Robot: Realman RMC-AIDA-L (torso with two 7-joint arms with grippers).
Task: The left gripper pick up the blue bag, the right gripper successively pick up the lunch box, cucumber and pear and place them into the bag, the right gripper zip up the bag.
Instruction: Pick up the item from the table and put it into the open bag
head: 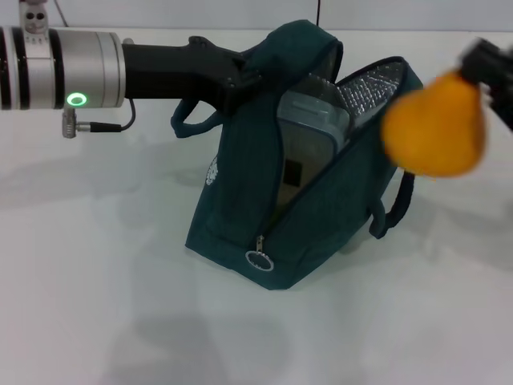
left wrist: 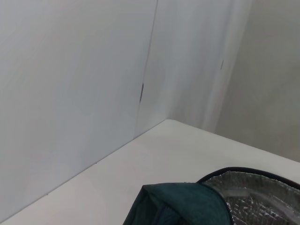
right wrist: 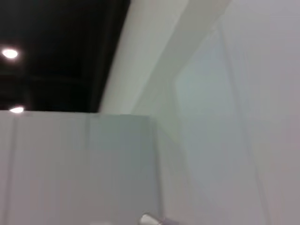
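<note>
The blue bag (head: 240, 200) stands on the white table with its top zipper open, showing silver lining (head: 373, 88). My left gripper (head: 243, 74) is shut on the bag's top edge and holds it up. A grey-blue lunch box (head: 309, 132) stands upright inside the bag. My right gripper (head: 481, 68) is shut on the top of the yellow-orange pear (head: 435, 126), which hangs in the air just right of the bag's opening. The cucumber is out of view. The bag's top (left wrist: 183, 206) and lining (left wrist: 255, 197) show in the left wrist view.
The silver zipper ring pull (head: 258, 259) hangs at the bag's front lower end. One loop handle (head: 393, 208) hangs on the bag's right side, another (head: 195, 120) on its left. The right wrist view shows only walls and ceiling.
</note>
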